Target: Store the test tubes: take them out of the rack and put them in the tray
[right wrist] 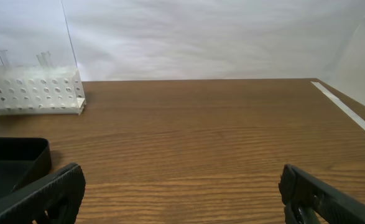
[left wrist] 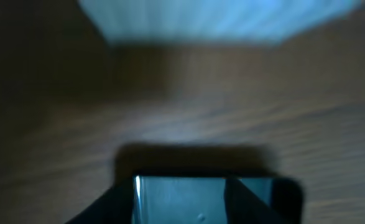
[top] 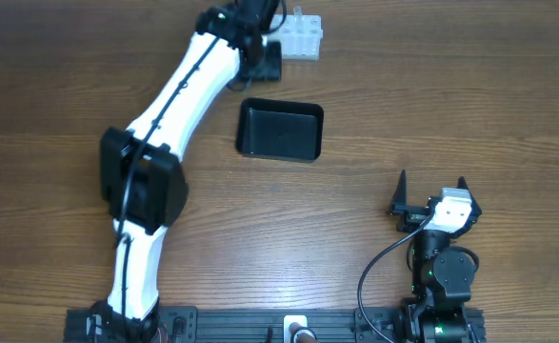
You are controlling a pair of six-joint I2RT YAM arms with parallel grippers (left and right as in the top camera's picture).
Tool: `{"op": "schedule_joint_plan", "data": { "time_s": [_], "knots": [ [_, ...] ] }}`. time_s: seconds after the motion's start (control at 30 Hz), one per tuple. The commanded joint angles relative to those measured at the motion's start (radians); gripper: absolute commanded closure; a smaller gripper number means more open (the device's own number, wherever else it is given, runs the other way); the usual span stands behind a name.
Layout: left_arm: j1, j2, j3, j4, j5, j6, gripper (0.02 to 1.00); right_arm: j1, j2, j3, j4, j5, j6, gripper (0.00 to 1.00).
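Test tubes [right wrist: 43, 58], at least two, stand in one rack [right wrist: 36, 93] near one tray [top: 281, 131]. Your right gripper [right wrist: 182, 196] gapes wide; left gripper [top: 263, 59]: cannot tell.

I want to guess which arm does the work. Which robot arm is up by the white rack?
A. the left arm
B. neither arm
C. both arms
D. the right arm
A: in the top view the left arm stretches up the table to the white rack, while the right gripper sits far away near its own base.
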Motion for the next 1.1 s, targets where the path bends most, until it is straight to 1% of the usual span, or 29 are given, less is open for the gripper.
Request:
{"op": "schedule_joint_plan", "data": {
  "time_s": [0.03, 0.2, 0.3, 0.4, 0.57, 0.77, 1.1],
  "knots": [
    [-0.002, -0.035, 0.014, 0.072, -0.107, 0.024, 0.463, -0.005, -0.009, -0.005, -0.004, -0.005, 0.003, 0.009],
    [-0.002, -0.035, 0.014, 0.207, -0.132, 0.103, 0.426, -0.005, -0.009, -0.005, -0.004, -0.005, 0.003, 0.007],
    [-0.001, -0.024, 0.014, 0.277, -0.175, 0.126, 0.417, -0.005, -0.009, -0.005, -0.004, -0.005, 0.003, 0.007],
    [-0.001, -0.003, 0.014, 0.336, -0.227, 0.129, 0.384, -0.005, -0.009, -0.005, -0.004, -0.005, 0.003, 0.007],
    [-0.001, 0.048, 0.014, 0.417, -0.225, 0.2, 0.36, -0.005, -0.009, -0.005, -0.004, -0.005, 0.003, 0.009],
    [0.012, 0.113, 0.014, 0.496, -0.226, 0.204, 0.303, -0.005, -0.009, -0.005, -0.004, -0.005, 0.003, 0.009],
    [0.04, 0.18, 0.014, 0.602, -0.225, 0.204, 0.294, -0.005, -0.009, -0.005, -0.004, -0.005, 0.003, 0.009]
  ]
}}
